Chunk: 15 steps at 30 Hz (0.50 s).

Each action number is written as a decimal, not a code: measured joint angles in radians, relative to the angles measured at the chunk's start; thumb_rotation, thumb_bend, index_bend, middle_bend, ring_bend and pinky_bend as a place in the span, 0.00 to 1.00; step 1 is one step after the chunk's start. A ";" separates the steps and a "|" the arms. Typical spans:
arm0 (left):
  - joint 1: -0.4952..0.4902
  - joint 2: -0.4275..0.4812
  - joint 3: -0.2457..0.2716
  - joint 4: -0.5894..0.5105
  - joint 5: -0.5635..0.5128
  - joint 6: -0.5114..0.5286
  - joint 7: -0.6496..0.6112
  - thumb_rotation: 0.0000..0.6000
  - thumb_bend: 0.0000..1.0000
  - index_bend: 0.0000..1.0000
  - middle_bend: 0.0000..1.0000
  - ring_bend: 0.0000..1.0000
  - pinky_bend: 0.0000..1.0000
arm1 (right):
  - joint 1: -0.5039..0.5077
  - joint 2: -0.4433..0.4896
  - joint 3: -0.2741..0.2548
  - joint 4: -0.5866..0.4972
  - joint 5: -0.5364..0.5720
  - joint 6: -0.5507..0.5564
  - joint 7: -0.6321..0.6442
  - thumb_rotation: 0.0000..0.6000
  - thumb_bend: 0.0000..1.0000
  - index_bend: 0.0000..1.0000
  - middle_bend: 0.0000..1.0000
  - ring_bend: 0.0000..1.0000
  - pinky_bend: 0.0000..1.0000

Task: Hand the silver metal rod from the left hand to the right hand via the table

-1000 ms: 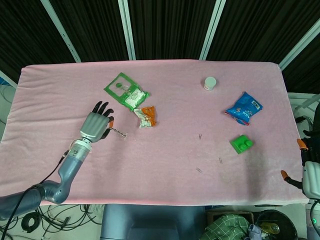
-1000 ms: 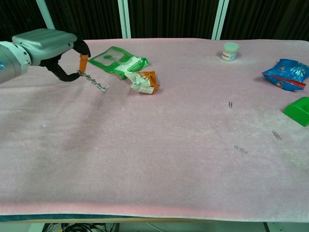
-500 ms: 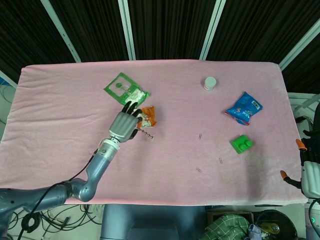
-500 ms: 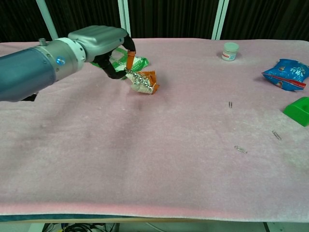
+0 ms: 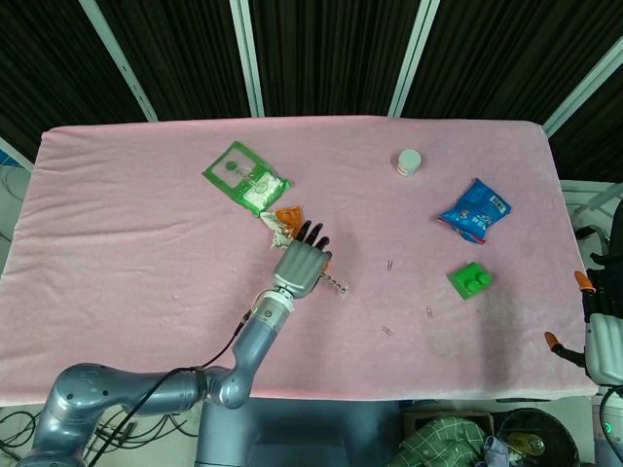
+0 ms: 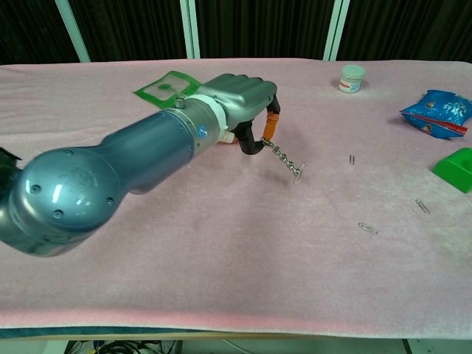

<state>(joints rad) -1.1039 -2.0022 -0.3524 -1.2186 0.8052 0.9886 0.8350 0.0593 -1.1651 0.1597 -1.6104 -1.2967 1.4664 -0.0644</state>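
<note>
My left hand (image 5: 303, 260) (image 6: 243, 105) hovers over the middle of the pink table and pinches one end of the silver metal rod (image 5: 336, 285) (image 6: 286, 159). The rod is thin and ridged like a chain, and it slants down to the right from the fingers; whether its lower tip touches the cloth I cannot tell. My right hand (image 5: 603, 341) hangs off the table's right edge near the front corner, fingers apart and holding nothing. It does not show in the chest view.
A green packet (image 5: 245, 176) and an orange-white wrapper (image 5: 285, 224) lie behind the left hand. A white jar (image 5: 409, 161), a blue snack bag (image 5: 474, 210) and a green block (image 5: 469, 280) sit to the right. Small paper clips (image 6: 366, 228) dot the cloth.
The left arm has swept to the right from the table's left side to its middle, carrying the rod with it. The right hand has stayed put.
</note>
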 measured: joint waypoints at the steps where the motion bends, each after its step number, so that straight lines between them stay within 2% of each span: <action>1: -0.007 -0.015 -0.003 0.014 -0.005 0.001 0.002 1.00 0.47 0.59 0.23 0.00 0.00 | 0.000 0.000 0.000 0.001 0.000 -0.001 0.001 1.00 0.11 0.00 0.02 0.13 0.23; 9: -0.059 -0.116 -0.024 0.142 0.003 0.012 -0.017 1.00 0.47 0.59 0.23 0.00 0.00 | -0.002 0.003 0.003 0.004 0.001 0.003 0.013 1.00 0.11 0.00 0.02 0.13 0.23; 15: -0.051 -0.136 0.000 0.165 0.025 0.011 -0.034 1.00 0.47 0.59 0.23 0.00 0.00 | -0.002 0.004 0.003 0.002 -0.001 0.005 0.012 1.00 0.11 0.00 0.02 0.13 0.23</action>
<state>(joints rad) -1.1553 -2.1381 -0.3524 -1.0535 0.8300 0.9998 0.8014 0.0570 -1.1615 0.1624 -1.6086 -1.2980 1.4710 -0.0528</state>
